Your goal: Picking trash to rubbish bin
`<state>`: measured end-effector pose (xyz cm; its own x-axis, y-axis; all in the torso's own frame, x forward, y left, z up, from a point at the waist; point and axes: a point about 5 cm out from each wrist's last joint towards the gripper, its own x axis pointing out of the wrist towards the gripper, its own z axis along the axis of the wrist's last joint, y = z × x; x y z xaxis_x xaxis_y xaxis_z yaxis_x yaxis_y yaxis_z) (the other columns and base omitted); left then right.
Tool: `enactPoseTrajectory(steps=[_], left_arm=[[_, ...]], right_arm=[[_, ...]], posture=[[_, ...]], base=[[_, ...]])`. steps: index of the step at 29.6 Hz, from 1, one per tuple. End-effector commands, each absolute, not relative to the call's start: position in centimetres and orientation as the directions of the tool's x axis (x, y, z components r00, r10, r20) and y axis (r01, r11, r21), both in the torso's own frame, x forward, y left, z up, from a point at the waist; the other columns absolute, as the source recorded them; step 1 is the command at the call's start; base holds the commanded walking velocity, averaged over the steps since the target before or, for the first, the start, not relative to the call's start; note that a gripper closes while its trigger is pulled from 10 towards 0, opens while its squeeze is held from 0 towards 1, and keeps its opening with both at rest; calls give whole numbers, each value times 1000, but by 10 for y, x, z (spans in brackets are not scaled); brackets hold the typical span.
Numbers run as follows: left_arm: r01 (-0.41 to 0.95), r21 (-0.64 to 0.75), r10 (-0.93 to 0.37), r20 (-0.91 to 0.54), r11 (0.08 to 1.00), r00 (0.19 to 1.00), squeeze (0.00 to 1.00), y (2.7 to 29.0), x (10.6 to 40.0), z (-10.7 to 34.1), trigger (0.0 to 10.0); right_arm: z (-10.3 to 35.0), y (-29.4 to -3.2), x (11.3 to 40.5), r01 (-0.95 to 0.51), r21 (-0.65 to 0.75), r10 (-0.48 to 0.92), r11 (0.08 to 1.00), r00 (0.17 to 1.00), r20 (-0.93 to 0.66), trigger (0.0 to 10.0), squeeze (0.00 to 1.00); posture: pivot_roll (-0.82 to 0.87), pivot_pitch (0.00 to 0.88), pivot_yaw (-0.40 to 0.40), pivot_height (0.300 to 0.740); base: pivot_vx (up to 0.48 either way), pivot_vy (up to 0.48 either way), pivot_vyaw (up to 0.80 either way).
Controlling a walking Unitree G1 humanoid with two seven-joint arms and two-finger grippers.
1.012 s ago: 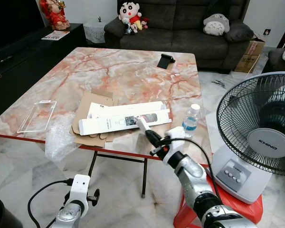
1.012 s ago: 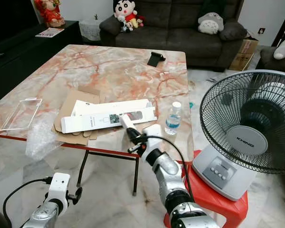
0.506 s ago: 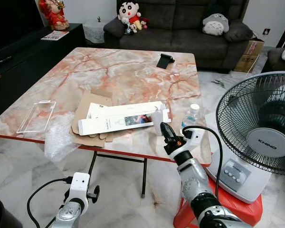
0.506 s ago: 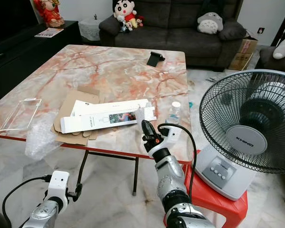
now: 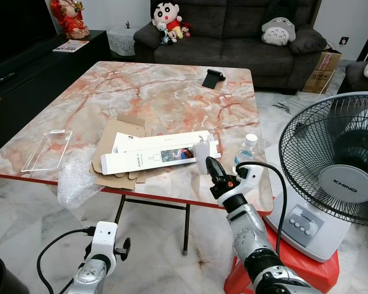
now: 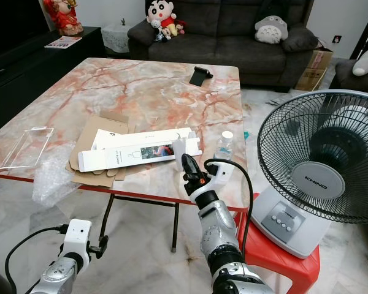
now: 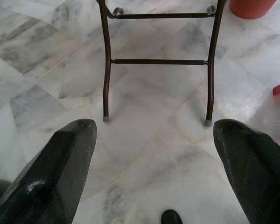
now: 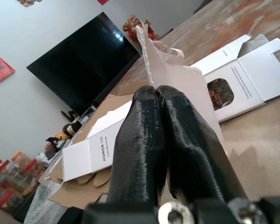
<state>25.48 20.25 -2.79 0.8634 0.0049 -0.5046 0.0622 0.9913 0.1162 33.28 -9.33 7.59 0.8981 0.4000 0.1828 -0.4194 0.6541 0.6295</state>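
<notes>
Fingers of the right gripper (image 5: 212,166) pinch a white paper scrap (image 5: 202,149) beside the white box (image 5: 156,157); the left gripper (image 7: 154,158), fingers spread, hangs over the floor (image 7: 149,116).

Marble-topped bench (image 5: 153,92) at centre; dark sofa (image 5: 233,30) with plush toys along the top edge; black cabinet (image 5: 24,73) upper left; grey marble floor (image 5: 24,226); standing fan (image 5: 337,165) on red stool (image 5: 313,269) at right.
</notes>
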Motion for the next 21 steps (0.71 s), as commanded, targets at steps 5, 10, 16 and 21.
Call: enactPoseTrajectory(steps=[5, 10, 16, 21], left_arm=[[72, 120, -4, -490, 990, 872, 0, 202, 258, -25, 10000], [78, 121, -9, -492, 990, 870, 0, 203, 258, -25, 10000], [82, 121, -12, -492, 989, 871, 0, 203, 259, -24, 10000], [86, 122, -15, -491, 989, 871, 0, 202, 259, -24, 10000]], right_arm=[[81, -91, 335, -432, 615, 402, 660, 894, 197, 10000, 0], [80, -91, 334, -416, 614, 388, 671, 902, 188, 10000, 0], [79, -90, 334, -416, 612, 391, 672, 902, 184, 10000, 0], [79, -90, 334, -417, 609, 392, 675, 902, 183, 10000, 0]], posture=[[-10, 0, 29, 740], [-9, 0, 34, 740], [-10, 0, 35, 740], [-10, 0, 36, 740]], base=[[0, 0, 0], [-211, 0, 0], [-306, 0, 0], [-351, 0, 0]])
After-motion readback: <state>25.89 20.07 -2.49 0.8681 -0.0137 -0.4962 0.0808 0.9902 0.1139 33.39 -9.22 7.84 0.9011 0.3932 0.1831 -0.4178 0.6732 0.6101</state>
